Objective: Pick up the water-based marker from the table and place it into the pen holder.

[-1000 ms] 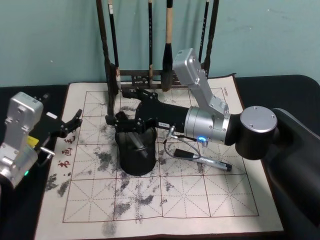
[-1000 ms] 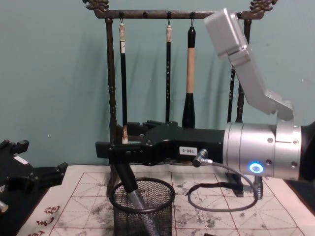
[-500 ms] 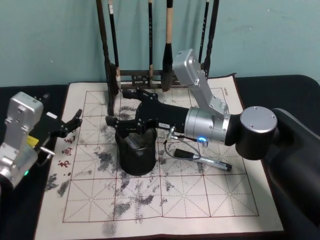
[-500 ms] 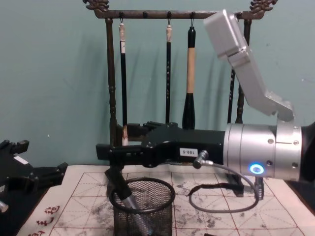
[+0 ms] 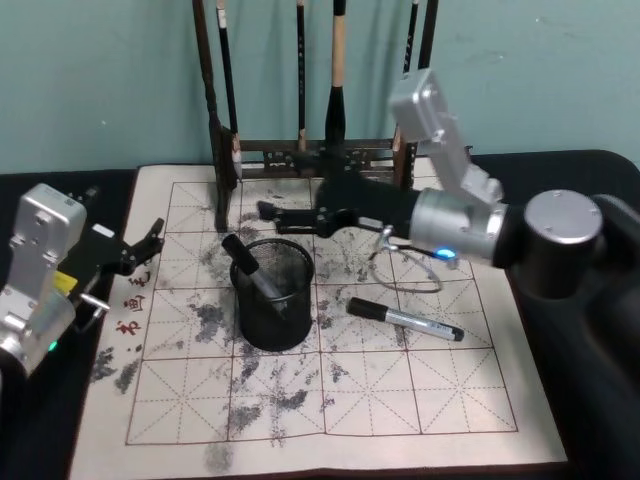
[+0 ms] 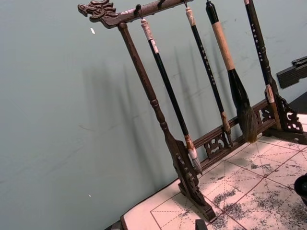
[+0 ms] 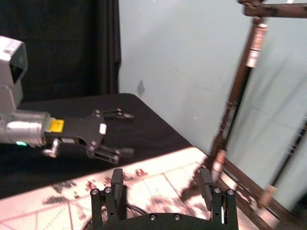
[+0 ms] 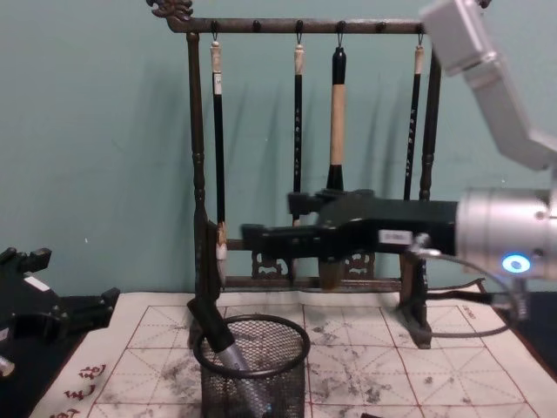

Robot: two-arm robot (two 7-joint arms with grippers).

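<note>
What differs from a second ago: my right gripper (image 5: pixel 275 215) no longer sits right over the pen holder (image 5: pixel 290 310). It has drawn back mainly toward the mat's right edge, and the water-based marker (image 5: pixel 245 262) it was gripping is out of its fingers.
Right gripper: the fingers are spread wide with nothing between them. It hangs in the air between the pen holder and the brush rack (image 5: pixel 212 110).
Water-based marker: it stands inside the pen holder, tilted. Its dark upper end leans on the rim on the side toward the mat's left edge and sticks out above it.
Pen holder: upright on the mat (image 5: pixel 400 400), left of its middle, as it was.
Left gripper (image 5: pixel 145 245): parked at the mat's left edge, unmoved, with its fingers apart and empty.
Second marker (image 5: pixel 405 320): it lies flat on the mat, on the pen holder's right-edge side and clear of it.
Surface: a pale mat with a red grid and grey ink smears lies on a black table (image 5: pixel 560 165).
Room: a teal wall (image 5: pixel 100 80) is behind. The brush rack stands at the mat's far edge with brushes (image 5: pixel 338 60) hanging from it.
</note>
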